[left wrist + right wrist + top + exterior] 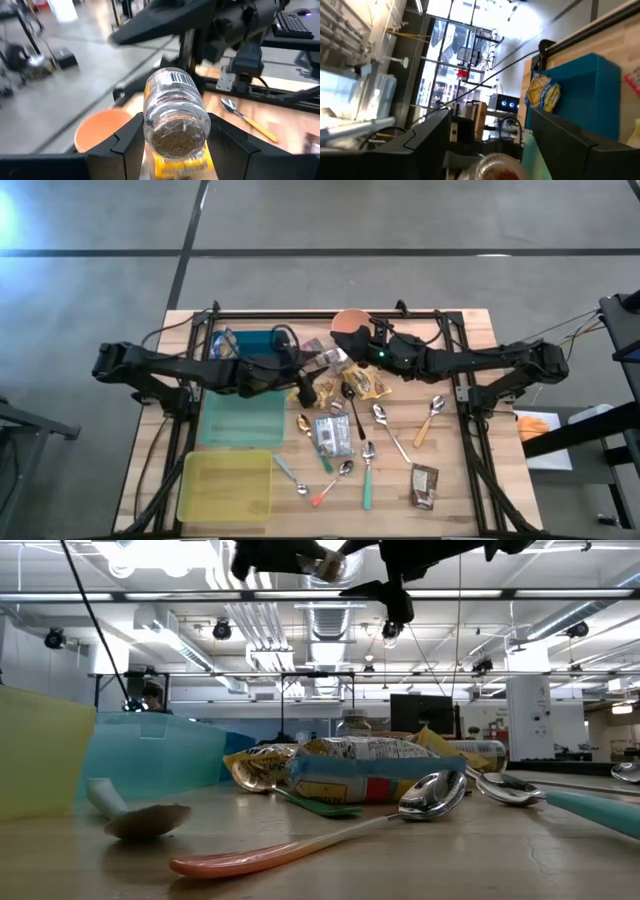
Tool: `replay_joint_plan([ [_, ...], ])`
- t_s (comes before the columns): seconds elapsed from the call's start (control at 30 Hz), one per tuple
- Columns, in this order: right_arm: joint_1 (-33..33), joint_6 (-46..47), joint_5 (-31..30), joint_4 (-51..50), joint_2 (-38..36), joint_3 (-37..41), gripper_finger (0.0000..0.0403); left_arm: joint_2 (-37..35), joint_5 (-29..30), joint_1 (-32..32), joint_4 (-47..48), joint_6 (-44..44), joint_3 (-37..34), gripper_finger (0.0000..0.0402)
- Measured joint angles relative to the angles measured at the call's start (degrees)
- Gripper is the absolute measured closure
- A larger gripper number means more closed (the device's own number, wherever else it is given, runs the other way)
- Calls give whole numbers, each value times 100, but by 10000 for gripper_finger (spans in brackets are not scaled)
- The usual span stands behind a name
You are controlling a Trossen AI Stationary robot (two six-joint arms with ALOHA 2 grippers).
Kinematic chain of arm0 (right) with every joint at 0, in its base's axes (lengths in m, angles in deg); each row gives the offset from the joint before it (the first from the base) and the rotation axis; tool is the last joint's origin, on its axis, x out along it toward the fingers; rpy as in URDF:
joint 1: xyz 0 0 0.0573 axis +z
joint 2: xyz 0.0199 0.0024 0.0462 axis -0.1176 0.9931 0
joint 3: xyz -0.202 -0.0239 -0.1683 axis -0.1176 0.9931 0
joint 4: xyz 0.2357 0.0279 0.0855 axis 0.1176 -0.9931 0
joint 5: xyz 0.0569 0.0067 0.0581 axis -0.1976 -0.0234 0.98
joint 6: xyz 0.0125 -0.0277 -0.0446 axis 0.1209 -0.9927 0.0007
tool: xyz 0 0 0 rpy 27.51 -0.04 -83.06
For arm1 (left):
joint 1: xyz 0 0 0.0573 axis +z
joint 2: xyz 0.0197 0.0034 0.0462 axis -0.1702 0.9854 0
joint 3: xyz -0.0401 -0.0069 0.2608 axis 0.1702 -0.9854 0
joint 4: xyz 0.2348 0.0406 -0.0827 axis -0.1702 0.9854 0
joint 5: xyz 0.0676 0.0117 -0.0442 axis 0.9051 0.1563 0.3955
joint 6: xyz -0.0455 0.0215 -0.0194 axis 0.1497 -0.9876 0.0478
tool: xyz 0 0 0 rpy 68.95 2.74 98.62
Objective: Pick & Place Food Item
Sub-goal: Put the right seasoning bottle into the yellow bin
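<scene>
A clear jar with a barcode label and brown granules inside is held high above the table, lying roughly level. My left gripper is shut on it; from above, the left gripper sits over the table's middle. My right gripper is open. It faces the jar's other end, with one finger on either side and clear of it. In the high view the right gripper is just right of the jar. An orange bowl rests on the far part of the table. My left gripper pinches the jar between its two fingers, on the glass sides near the round end that faces the wrist. The jar lies along the fingers and points away from them. It is roughly level and lifted clear of the table.
Below lie a yellow snack bag, a silver packet, a brown packet and several spoons. A blue box, a teal tray and a yellow tray stand on the left. A black frame edges the table.
</scene>
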Motion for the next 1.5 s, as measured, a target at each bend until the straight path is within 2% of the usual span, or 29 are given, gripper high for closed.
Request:
replay_joint_plan([
  [0.13,-59,-423,41,-499,-207,6,158,-560,-24,7,944,663,13,220],
  [0.23,-58,-729,127,-944,-360,7,161,-940,-301,6,1665,1202,14,220],
  [0.3,-59,-966,304,-1188,-444,7,161,-1148,-662,4,2096,1532,14,220],
  [0.43,-64,-1462,739,-1717,-542,7,161,-1410,-1741,4,2942,2029,14,220],
  [0.57,-61,-1710,951,-2060,-551,7,161,-1439,-2669,-107,3810,2311,14,220],
  [0.7,-61,-1866,1097,-2208,-551,7,161,-1357,-3285,-357,4454,2551,14,220],
  [0.87,-68,-2181,1245,-2325,-551,7,161,-1243,-3719,-757,4827,2866,14,220],
  [1.17,-262,-2238,1777,-3090,-628,7,161,-863,-3922,-1450,5374,3441,12,220],
  [1.5,-398,-2615,1809,-3656,-1011,9,161,-232,-4664,-1803,5411,3428,12,220],
])
